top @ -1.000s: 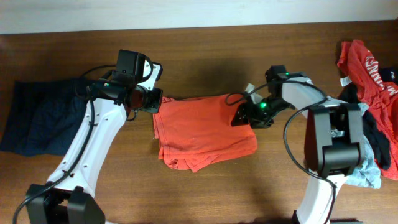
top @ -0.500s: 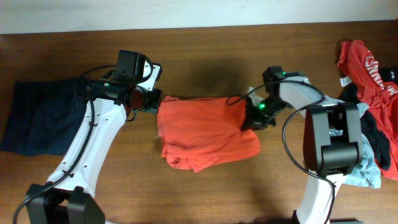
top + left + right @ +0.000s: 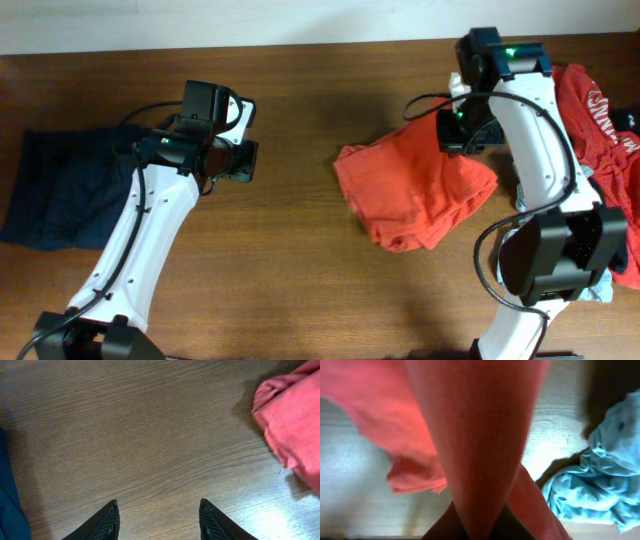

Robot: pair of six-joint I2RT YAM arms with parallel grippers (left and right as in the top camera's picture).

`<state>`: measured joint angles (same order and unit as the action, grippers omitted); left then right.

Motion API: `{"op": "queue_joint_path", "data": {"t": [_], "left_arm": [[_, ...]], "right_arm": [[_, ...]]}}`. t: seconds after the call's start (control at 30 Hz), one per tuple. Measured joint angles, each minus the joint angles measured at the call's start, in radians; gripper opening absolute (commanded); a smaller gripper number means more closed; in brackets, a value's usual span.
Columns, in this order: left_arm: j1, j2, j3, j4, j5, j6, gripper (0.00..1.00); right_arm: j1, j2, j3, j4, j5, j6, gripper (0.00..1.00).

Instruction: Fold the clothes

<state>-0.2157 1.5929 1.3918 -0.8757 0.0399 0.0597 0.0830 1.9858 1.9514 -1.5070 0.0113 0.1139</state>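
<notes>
My right gripper (image 3: 452, 132) pinches the orange garment (image 3: 415, 195) at its 1 o'clock corner, while my left gripper (image 3: 160, 520) hangs spread above the wooden table (image 3: 150, 430).

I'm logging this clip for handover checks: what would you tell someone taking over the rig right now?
Left gripper: open, empty, over bare table by the navy garment.
Right gripper: shut on the orange garment, lifting one edge; the rest lies bunched on the table near the pile with the red shirt.
Done: navy garment lies flat, far left; folded or not, I cannot tell.
Left: fold the orange garment, then the pile.
</notes>
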Motion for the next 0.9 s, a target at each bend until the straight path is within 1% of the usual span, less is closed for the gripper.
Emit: {"op": "queue_joint_path", "data": {"t": [0.2,0.33,0.47,0.63,0.77,0.9], "left_arm": [[0.0,0.0,0.0,0.0,-0.004,0.0,0.52],[0.0,0.0,0.0,0.0,-0.004,0.0,0.52],[0.0,0.0,0.0,0.0,-0.004,0.0,0.52],[0.0,0.0,0.0,0.0,-0.004,0.0,0.52],[0.0,0.0,0.0,0.0,-0.004,0.0,0.52],[0.0,0.0,0.0,0.0,-0.004,0.0,0.52]], "right_arm": [[0.113,0.001,0.001,-0.004,0.052,0.03,0.04],[0.178,0.001,-0.003,0.034,0.064,0.044,0.05],[0.214,0.006,-0.031,0.057,0.083,0.064,0.04],[0.223,0.027,-0.101,0.098,0.093,0.071,0.04],[0.241,0.032,-0.124,0.116,0.098,0.071,0.04],[0.297,0.032,-0.147,0.153,0.101,0.072,0.04]]}}
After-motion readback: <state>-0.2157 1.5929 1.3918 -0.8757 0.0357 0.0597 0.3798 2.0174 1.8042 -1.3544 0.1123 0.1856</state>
